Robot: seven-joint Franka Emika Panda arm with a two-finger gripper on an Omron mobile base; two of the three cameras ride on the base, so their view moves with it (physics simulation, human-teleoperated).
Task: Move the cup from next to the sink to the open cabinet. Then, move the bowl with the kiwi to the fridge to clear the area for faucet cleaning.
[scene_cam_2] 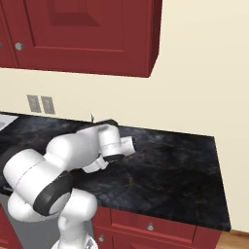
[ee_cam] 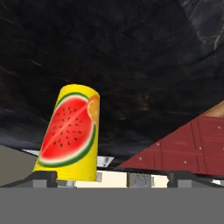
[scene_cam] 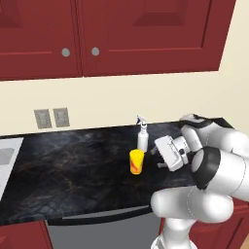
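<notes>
Black stone counter [scene_cam: 73, 165] holds the yellow cup [scene_cam: 136, 162], standing up tall beside a white spray bottle [scene_cam: 142, 136]. Just to its right waits the gripper [scene_cam: 158, 158], jaws wide open and holding nothing, pointing sideways at the cup

No readable text, brand or number anywhere. Only marking: watermelon-slice picture with an orange slice beside it, printed on the yellow cup [ee_cam: 70, 133]; seen as a red-orange patch from the left base view [scene_cam: 136, 162].
</notes>
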